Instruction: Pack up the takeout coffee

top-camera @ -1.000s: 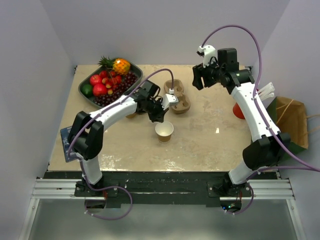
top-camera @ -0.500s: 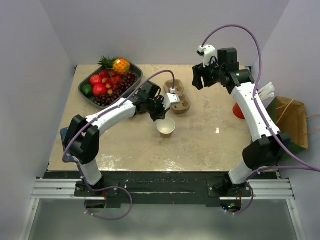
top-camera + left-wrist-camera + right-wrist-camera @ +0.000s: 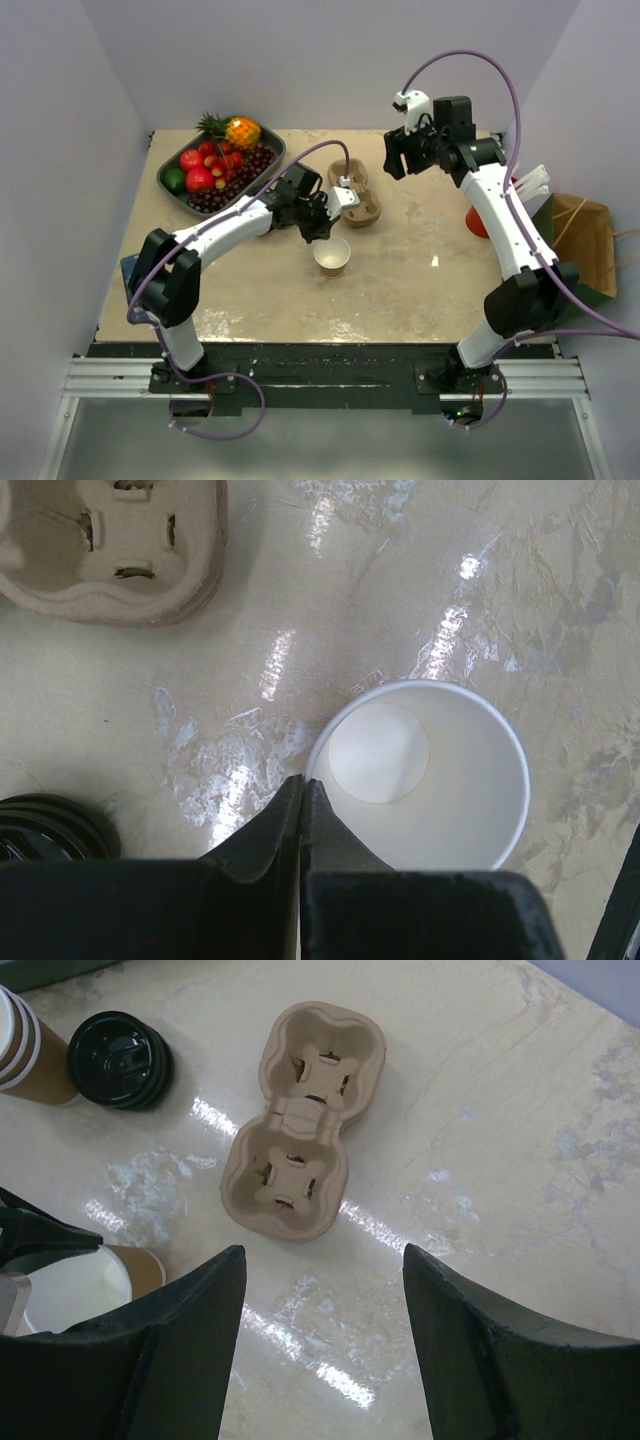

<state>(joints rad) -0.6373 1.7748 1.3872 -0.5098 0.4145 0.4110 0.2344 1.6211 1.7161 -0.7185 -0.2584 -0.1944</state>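
Left gripper (image 3: 302, 810) is clamped tight, jaws fully together. It looks to be pinching the near wall of the small kraft-tan paper cup w/ white inside (image 3: 430, 780), one finger inside the rim and one outside. Cup is standing upright, lidless and empty, on the beige marbled tabletop (image 3: 560, 600), right at the fingertips.

Change vs a sec ago: cup has slid a bit away from the arm bases, toward the pulp cardboard two-cup carrier (image 3: 110, 540), travelling w/ the hand. Left elbow has swung outward too. Over the last half sec it's basically sitting still. I'm reading this as the cup being dragged into pos, not lifted.

Right gripper (image 3: 322, 1290) is hanging open w/ nothing btwn the fingers. The carrier is lying just beyond its fingertips. It hasn't budged.

Stack of round black plastic lids (image 3: 45, 835) is lying just beside the left fingers. For the task: cup is uncapped and outside the carrier, so packing is early, w/ lid + seating both pending imo.
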